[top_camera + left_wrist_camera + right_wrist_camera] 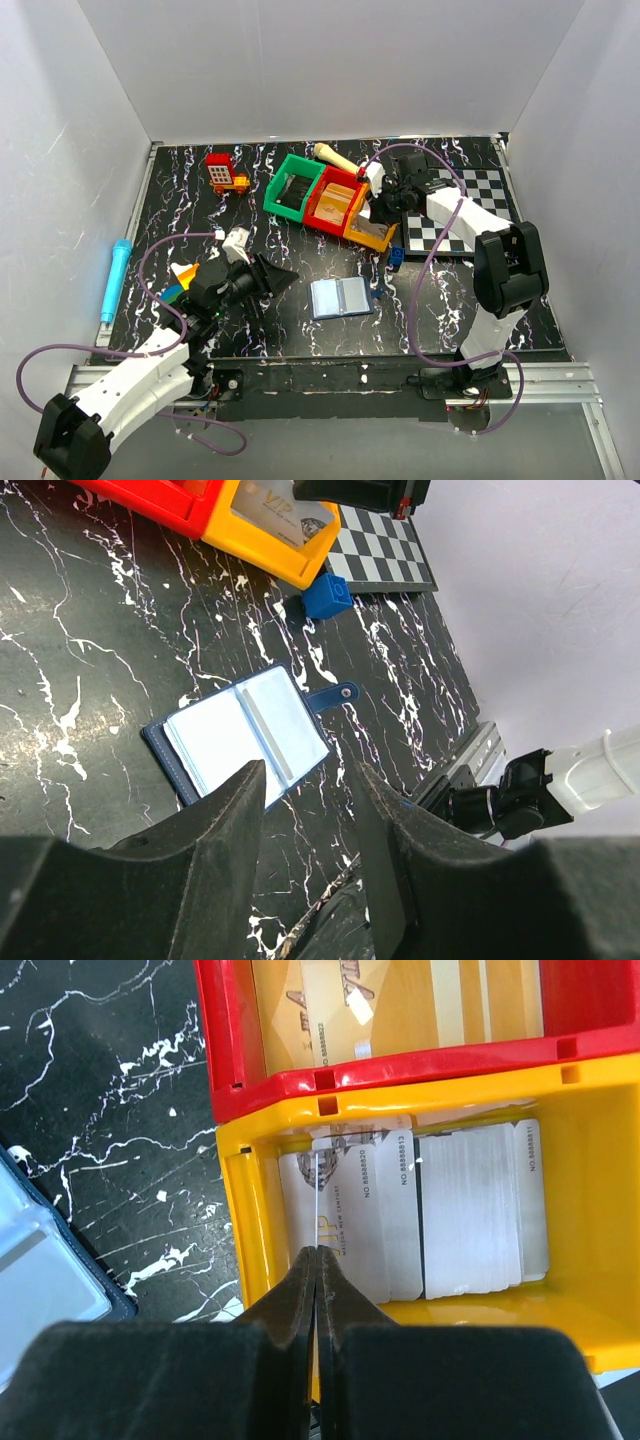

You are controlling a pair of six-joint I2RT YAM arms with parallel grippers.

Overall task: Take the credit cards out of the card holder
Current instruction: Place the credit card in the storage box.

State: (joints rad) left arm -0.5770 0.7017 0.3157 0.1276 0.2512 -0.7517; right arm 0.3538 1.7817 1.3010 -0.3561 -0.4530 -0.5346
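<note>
Found the right end effector (316, 1256) pressed together over the yellow bin (235, 1220), with a thin pale card (315, 1200) pinched edge-on between its tips. Noted two stacks of silver cards (480, 1210) lying flat, side by side, on that bin's floor. Saw gold cards (340, 1010) in the red bin (230, 1040), which touched the yellow one on its left. Spotted a green bin (290, 188) closing the row further left, and a checkerboard (470, 200) to the right of the bins, partly under the right arm.

Found the left end effector (308, 775) with its fingers apart and nothing between them, above the black marbled desk (300, 250) at near left.

Located the card holder (340, 297) lying open and flat on the desk near the middle, on the near side of the bins and apart from them, just right of the left end effector. Noted its pale blue-grey inside facing up, its dark edge around it and its snap strap pointing right. Could not tell whether its pockets held any cards. Saw a small blue block (327, 595) between the holder and the yellow bin.
</note>
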